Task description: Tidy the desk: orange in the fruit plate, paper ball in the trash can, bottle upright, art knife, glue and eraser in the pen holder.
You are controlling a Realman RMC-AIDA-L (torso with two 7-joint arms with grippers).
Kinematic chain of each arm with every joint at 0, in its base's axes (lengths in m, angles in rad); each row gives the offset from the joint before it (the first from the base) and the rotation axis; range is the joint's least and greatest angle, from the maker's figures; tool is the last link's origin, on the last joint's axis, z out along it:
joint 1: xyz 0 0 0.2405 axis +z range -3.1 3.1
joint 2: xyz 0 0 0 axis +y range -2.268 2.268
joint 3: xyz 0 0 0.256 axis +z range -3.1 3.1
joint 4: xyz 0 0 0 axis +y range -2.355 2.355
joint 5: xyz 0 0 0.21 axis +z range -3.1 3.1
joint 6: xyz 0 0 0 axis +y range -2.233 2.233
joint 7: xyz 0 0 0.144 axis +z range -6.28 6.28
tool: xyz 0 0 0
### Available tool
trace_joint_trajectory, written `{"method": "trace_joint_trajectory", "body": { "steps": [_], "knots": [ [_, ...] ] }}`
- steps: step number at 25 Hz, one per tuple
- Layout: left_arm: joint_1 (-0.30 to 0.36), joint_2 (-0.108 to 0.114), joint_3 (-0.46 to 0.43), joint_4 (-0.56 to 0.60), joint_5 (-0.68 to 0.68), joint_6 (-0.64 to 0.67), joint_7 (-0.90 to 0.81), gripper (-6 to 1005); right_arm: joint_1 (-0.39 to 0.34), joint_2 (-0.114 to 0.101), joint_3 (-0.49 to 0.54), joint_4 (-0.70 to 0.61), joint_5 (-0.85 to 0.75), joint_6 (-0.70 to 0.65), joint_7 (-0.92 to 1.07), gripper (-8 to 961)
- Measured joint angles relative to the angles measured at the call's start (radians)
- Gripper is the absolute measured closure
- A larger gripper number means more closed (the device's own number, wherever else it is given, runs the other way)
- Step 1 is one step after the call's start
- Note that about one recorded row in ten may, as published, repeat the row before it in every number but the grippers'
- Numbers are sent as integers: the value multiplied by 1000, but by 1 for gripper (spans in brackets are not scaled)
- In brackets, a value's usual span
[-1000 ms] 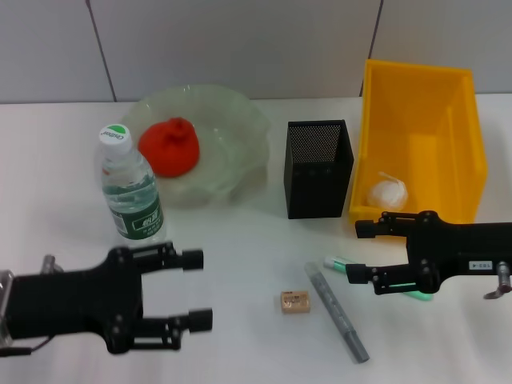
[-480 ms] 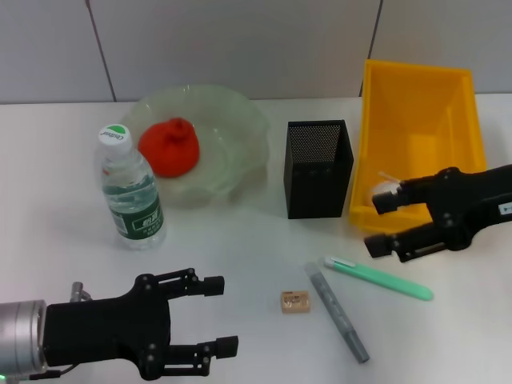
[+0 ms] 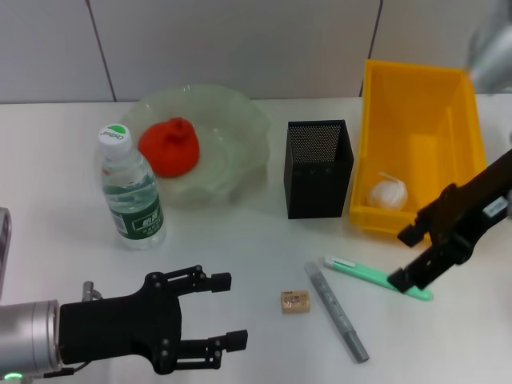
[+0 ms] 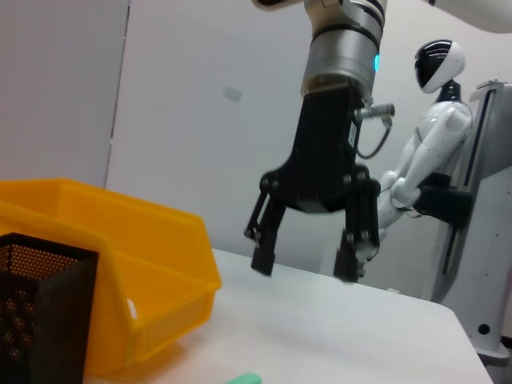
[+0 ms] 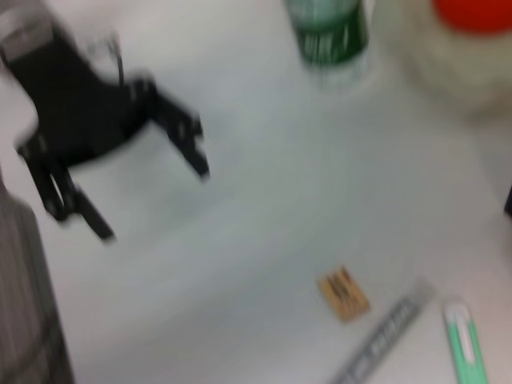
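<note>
The orange (image 3: 168, 146) lies in the pale green fruit plate (image 3: 244, 120). The bottle (image 3: 130, 188) stands upright beside the plate. The paper ball (image 3: 387, 193) lies in the yellow trash bin (image 3: 416, 96). The eraser (image 3: 295, 302), the grey glue stick (image 3: 337, 311) and the green art knife (image 3: 376, 278) lie on the table in front of the black pen holder (image 3: 318, 168). My right gripper (image 3: 402, 258) is open and empty, raised over the knife's right end. My left gripper (image 3: 230, 310) is open and empty, above the table, left of the eraser.
The left wrist view shows the right gripper (image 4: 304, 268) hanging open, the bin (image 4: 120, 264) and the pen holder (image 4: 40, 312). The right wrist view shows the left gripper (image 5: 152, 200), the eraser (image 5: 344, 294), the glue stick (image 5: 384, 340) and the knife (image 5: 466, 348).
My right gripper has turned above the green knife, still empty. My left gripper has moved right along the front of the table toward the eraser.
</note>
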Motion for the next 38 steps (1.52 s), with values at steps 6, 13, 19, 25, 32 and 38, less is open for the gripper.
{"method": "trace_joint_trajectory", "body": {
  "steps": [6,13,19,25,32,38],
  "knots": [
    [6,0,0,0,-30,-4,2,189,10,18,-149,20,-83,115,31,128],
    [9,1,0,0,-33,-6,2,189,23,21,-319,112,-91,296,30,128],
    [10,4,6,0,-28,-7,8,189,65,25,-386,224,-87,409,27,127],
    [11,4,4,-1,-26,-11,10,190,94,28,-413,286,-81,459,25,127],
    [9,4,8,-2,-26,-14,10,189,98,31,-427,303,-81,486,25,167],
    [10,4,6,-2,-26,-15,10,190,97,33,-450,329,-74,520,31,245]
  ]
}}
